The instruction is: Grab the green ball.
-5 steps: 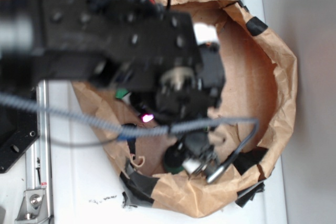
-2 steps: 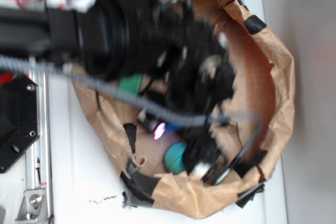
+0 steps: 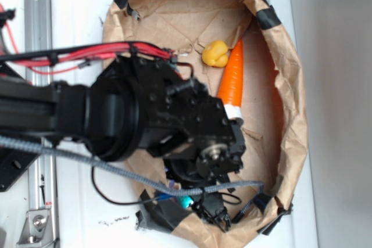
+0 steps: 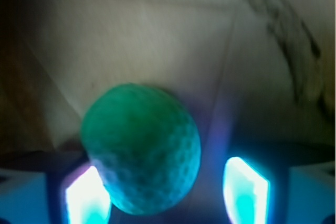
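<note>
The green ball (image 4: 140,148) sits between my fingers (image 4: 86,198) in the wrist view, its dimpled skin lit by their glow; it presses against the left pad while a gap shows before the right one. My gripper (image 4: 165,192) is therefore partly open around it, and I cannot tell whether I grip it. From outside, only a teal sliver of the ball (image 3: 186,202) peeks out under my arm (image 3: 145,120), near the lower rim of the paper bag (image 3: 290,85) (my gripper is mostly lost in shadow there). The bag's floor is creased brown paper, its rim patched with black tape (image 3: 266,18). Far up the bag lie a yellow toy (image 3: 215,54) and an orange carrot (image 3: 232,79), touching each other. The bag rests on a white table (image 3: 75,21), with a metal rail (image 3: 36,4) at the left.
</note>
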Controlling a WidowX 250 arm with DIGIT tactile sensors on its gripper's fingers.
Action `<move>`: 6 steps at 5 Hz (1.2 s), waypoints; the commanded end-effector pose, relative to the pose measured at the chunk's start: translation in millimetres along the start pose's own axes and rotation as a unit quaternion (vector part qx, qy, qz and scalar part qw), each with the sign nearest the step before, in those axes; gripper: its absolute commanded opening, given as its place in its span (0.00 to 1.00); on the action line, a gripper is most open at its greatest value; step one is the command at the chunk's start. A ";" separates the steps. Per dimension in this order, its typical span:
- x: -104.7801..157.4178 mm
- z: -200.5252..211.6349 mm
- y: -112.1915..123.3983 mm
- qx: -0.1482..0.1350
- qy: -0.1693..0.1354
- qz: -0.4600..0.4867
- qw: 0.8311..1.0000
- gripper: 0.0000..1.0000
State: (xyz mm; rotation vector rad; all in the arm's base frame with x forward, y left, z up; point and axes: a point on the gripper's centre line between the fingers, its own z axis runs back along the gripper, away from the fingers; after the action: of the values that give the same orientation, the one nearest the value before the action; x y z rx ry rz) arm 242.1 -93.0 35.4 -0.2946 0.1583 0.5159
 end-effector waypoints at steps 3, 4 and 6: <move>37.5 124.3 24.1 -0.035 -0.163 -0.064 0.984 0.00; 37.7 163.1 44.4 0.008 -0.183 -0.072 0.980 0.00; 9.3 187.4 48.4 0.143 -0.194 -0.148 0.959 0.00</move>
State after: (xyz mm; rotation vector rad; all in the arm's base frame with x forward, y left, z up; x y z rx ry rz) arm 238.4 17.5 185.9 0.0698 -0.1476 0.2560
